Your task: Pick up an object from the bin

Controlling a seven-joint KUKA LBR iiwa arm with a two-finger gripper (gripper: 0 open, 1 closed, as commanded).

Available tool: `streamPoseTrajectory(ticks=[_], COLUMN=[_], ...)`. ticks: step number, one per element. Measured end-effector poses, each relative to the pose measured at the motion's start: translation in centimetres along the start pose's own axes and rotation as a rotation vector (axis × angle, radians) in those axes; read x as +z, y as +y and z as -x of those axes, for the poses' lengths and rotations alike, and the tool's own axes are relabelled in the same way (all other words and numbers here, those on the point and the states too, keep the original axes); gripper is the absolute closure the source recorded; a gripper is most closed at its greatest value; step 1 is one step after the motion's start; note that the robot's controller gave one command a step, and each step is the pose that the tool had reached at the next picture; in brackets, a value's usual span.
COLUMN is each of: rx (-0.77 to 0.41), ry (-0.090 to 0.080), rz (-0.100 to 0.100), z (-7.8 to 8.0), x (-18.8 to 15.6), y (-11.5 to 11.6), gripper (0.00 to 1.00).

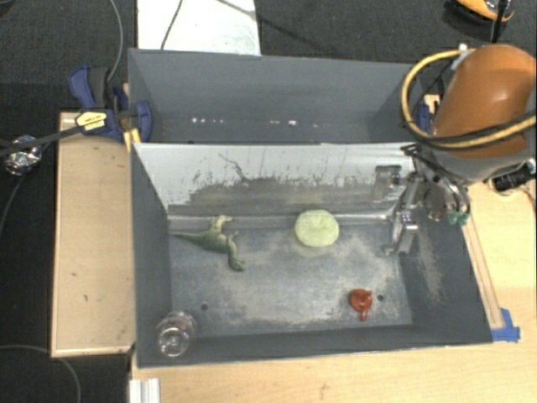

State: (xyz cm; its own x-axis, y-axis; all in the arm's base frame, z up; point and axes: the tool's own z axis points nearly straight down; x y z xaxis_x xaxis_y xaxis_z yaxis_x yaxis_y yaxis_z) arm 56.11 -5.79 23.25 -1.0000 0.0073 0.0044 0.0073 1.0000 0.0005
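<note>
Grey metal bin [149,250], contents listed left to right.

1. Clear round jar-like piece [174,334]: near left corner, tucked against the near wall, well apart from the rest.
2. Green toy dinosaur [218,240]: left of centre, along the far edge of the floor, thin end stretched leftward.
3. Pale green round pad [316,228]: centre-right, flat on the floor by the far wall. Closest thing to the claw, just left of it, not touching.
4. Small red piece [361,301]: right of centre, toward the near wall, alone.
5. Gripper [401,243]: far right of the floor, low beside the right-hand slope, under the orange wrist cover. Apart or together: cannot tell. Nothing seen clamped.

Likely hazards, judged from this layout:
- Straight descent from the present spot: bare metal below, an empty close, possible scrape against the right slope.
- Reach left for the pad: low flat profile, likely to slide toward the far wall or slip free rather than lift.
- Red piece: small, easily nudged aside on smooth metal.
- Jar-like piece: cornered, with both walls blocking a straddle.
</note>
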Motion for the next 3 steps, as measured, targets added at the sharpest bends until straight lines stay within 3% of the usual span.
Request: streamPoseTrajectory(ticks=[1,2,3], rx=[-0.002,0.005,0.156], ry=[-0.008,-0.012,-0.009], rz=[-0.001,0.000,0.000], z=[0.1,0.9,2.5], x=[-0.5,5.8,7.4], y=[0.0,2.1,7.4], gripper=[0.00,0.00,0.00])
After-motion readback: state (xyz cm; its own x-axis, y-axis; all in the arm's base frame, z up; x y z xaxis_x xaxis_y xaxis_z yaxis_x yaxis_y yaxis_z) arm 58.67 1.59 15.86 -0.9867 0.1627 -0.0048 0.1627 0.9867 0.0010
